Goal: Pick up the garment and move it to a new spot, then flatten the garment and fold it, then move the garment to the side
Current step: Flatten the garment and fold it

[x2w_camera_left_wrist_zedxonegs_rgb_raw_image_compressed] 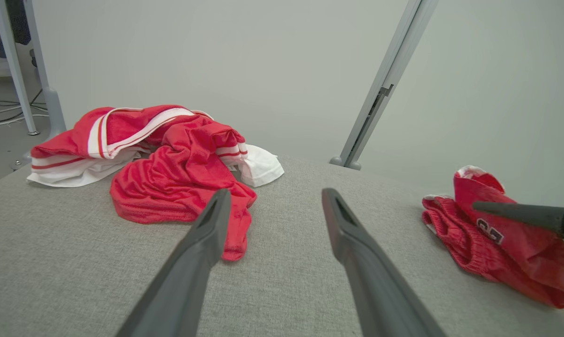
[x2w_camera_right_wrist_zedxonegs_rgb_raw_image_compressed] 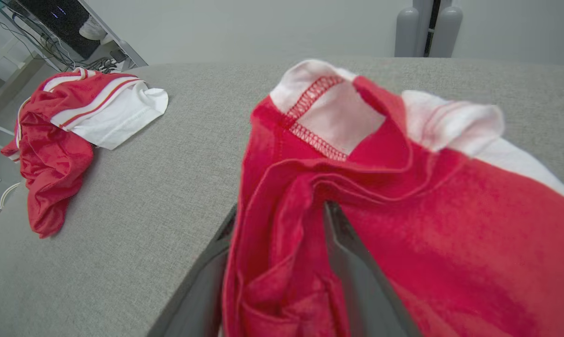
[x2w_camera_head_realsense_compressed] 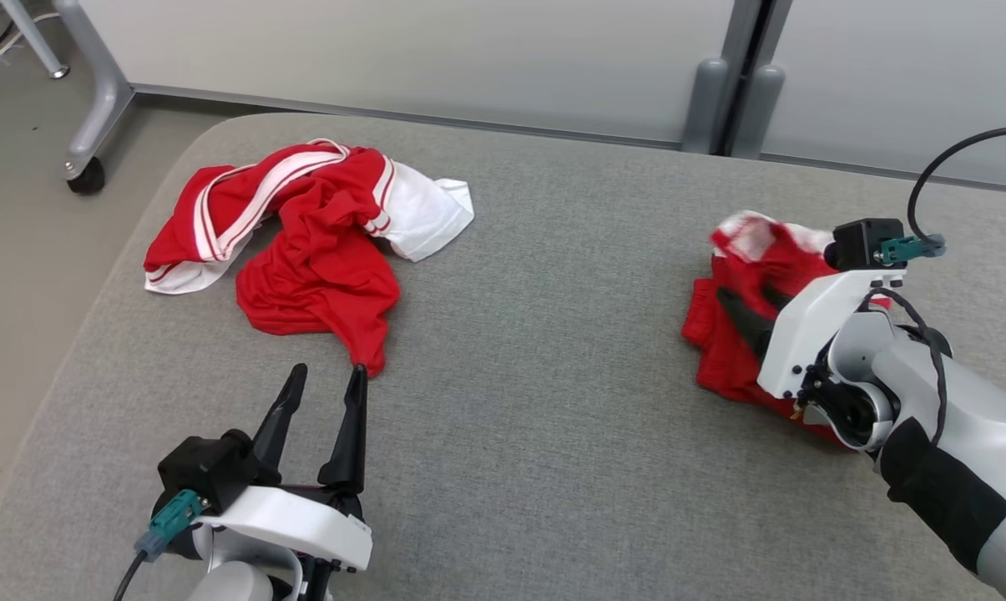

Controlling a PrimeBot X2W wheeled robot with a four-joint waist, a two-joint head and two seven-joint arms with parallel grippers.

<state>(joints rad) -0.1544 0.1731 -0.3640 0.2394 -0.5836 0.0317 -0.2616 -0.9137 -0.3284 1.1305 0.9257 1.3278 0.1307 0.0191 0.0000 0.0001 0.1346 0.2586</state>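
The right gripper (x2w_camera_head_realsense_compressed: 742, 290) stands spread, a fold of the garment (x2w_camera_head_realsense_compressed: 720, 367) between its fingers. The garment lies lengthwise, white end away.

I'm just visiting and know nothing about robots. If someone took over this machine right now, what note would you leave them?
Left end effector: open, empty, close to the tip of the crumpled red and white mesh jersey, which lies at the far left of the grey fabric surface.
Right end effector: jaws apart, with a fold of the bunched red and white garment between them, on the right side.
Done: that garment appears set aside, though bunched.
Left: withdraw the right arm; the jersey is not yet flattened or folded.
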